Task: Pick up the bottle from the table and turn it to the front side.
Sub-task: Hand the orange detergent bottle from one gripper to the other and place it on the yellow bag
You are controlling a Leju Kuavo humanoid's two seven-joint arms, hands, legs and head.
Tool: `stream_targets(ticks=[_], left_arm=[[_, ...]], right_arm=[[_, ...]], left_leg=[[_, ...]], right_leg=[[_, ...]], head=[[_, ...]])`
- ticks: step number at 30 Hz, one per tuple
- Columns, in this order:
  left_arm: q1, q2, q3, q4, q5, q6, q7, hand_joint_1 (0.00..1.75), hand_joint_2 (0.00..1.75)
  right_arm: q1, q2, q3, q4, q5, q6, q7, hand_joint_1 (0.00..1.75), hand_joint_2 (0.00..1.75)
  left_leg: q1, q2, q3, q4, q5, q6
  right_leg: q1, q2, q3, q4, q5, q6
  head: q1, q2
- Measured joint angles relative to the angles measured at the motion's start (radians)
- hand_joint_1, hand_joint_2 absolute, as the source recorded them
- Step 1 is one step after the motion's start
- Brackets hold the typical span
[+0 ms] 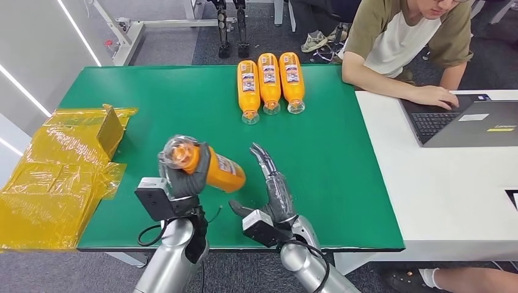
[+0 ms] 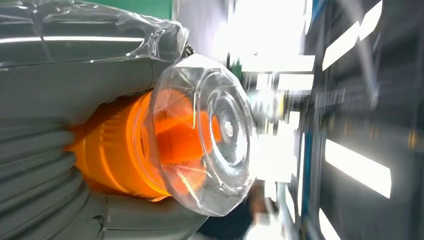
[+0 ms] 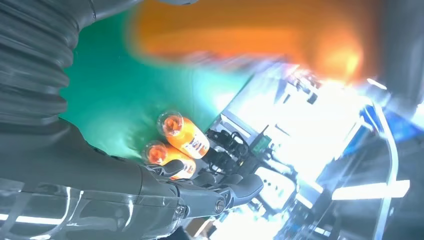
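the left hand (image 1: 177, 177) grips the orange bottle (image 1: 214, 171) near its clear cap, lifted over the near table (image 1: 183, 104); right hand (image 1: 269, 177) open beside it; looks stiff, slick plastic, likely best held mid-body

Four orange plastic bottles with clear caps: three (image 1: 269, 83) on green bench (image 1: 342, 183), one (image 1: 207, 165) held. One open grey laptop (image 1: 464, 122). Two people (image 1: 403, 43).

Free room and obstacles, placed from the held bottle (image 1: 207, 166). Left hand (image 1: 177, 180) grips it above the green table (image 1: 153, 97); right hand (image 1: 272, 186), fingers apart, is just beside it. Bare cloth lies beyond, up to three bottles (image 1: 269, 85) at the far edge. Yellow bags (image 1: 58, 171) bound the left side; a person's arm (image 1: 397, 85) and laptop (image 1: 470, 122) lie far right.
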State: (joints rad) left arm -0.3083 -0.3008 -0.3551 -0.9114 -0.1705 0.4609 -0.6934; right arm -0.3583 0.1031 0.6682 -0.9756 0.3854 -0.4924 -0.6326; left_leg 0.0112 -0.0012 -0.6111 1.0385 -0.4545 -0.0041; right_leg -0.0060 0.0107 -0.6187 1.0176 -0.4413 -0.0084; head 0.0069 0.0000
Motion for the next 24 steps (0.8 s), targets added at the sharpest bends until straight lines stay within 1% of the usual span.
stream_targets(ticks=[2, 3, 5, 9, 11, 13, 16, 18, 21, 24], left_arm=[[0.016, 0.024, 0.026, -0.069, -0.088, 0.131, 0.017, 1.75, 1.75], [0.026, 0.038, 0.042, -0.104, -0.148, 0.175, 0.030, 1.75, 1.75], [0.050, 0.064, 0.083, -0.171, -0.272, 0.225, 0.058, 1.75, 1.75], [0.081, 0.092, 0.183, -0.265, -0.547, 0.236, 0.118, 1.75, 1.75], [0.081, 0.108, 0.243, -0.289, -0.715, 0.236, 0.166, 1.75, 1.75], [0.074, 0.137, 0.300, -0.297, -0.861, 0.237, 0.212, 1.75, 1.75], [0.042, 0.204, 0.369, -0.282, -1.022, 0.237, 0.254, 1.75, 1.75], [-0.002, 0.260, 0.392, -0.232, -1.107, 0.236, 0.289, 1.75, 1.75], [-0.069, 0.332, 0.397, -0.134, -1.170, 0.236, 0.328, 1.75, 1.75], [-0.117, 0.372, 0.397, -0.056, -1.203, 0.235, 0.356, 1.75, 1.75]], right_arm=[[0.042, 0.000, -0.002, -0.038, -0.049, -0.019, -0.027, 0.00, 1.75], [0.066, 0.000, -0.003, -0.062, -0.072, -0.027, -0.037, 0.00, 1.75], [0.114, 0.001, -0.005, -0.117, -0.107, -0.041, -0.048, 0.00, 1.75], [0.195, 0.001, -0.015, -0.235, -0.145, -0.071, -0.056, 0.00, 1.75], [0.234, 0.001, -0.021, -0.298, -0.166, -0.094, -0.063, 0.00, 1.75], [0.270, 0.001, -0.024, -0.361, -0.185, -0.122, -0.067, 0.00, 1.75], [0.307, -0.004, -0.029, -0.447, -0.201, -0.157, -0.069, 0.00, 1.75], [0.324, -0.008, -0.034, -0.494, -0.204, -0.166, -0.069, 0.00, 1.75], [0.341, -0.014, -0.037, -0.545, -0.204, -0.169, -0.069, 0.00, 1.75], [0.353, -0.018, -0.038, -0.575, -0.207, -0.170, -0.069, 0.00, 1.75]], left_leg=[[0.000, 0.000, 0.000, -0.001, 0.000, 0.000], [0.000, 0.000, 0.000, -0.001, 0.000, 0.000], [0.000, 0.000, 0.000, -0.002, 0.000, 0.000], [0.000, -0.001, 0.000, -0.002, 0.000, -0.001], [0.000, -0.001, 0.000, -0.002, 0.000, -0.001], [0.000, 0.000, 0.000, -0.002, 0.000, -0.001], [0.000, 0.000, 0.001, -0.002, 0.000, -0.001], [0.000, 0.000, 0.001, -0.002, 0.000, -0.001], [0.000, 0.001, 0.002, -0.002, 0.001, -0.002], [0.000, 0.001, 0.002, -0.002, 0.002, -0.003]], right_leg=[[0.000, 0.000, 0.000, 0.000, 0.000, 0.000], [0.000, 0.000, 0.000, 0.000, -0.001, -0.001], [0.000, -0.001, 0.000, 0.000, -0.002, -0.001], [0.000, -0.001, 0.000, 0.000, -0.003, -0.002], [0.000, -0.001, 0.000, 0.000, -0.003, -0.002], [0.000, -0.001, 0.000, 0.000, -0.003, -0.002], [0.000, -0.001, 0.000, 0.000, -0.003, -0.002], [0.000, -0.001, 0.000, 0.000, -0.002, -0.003], [0.000, 0.000, 0.000, 0.001, -0.001, -0.004], [0.000, 0.000, -0.001, 0.001, -0.001, -0.004]], head=[[0.000, 0.000], [0.000, 0.000], [0.000, 0.000], [0.000, 0.000], [0.000, 0.000], [0.000, 0.000], [0.000, 0.000], [0.001, 0.000], [0.000, 0.000], [0.000, 0.000]])
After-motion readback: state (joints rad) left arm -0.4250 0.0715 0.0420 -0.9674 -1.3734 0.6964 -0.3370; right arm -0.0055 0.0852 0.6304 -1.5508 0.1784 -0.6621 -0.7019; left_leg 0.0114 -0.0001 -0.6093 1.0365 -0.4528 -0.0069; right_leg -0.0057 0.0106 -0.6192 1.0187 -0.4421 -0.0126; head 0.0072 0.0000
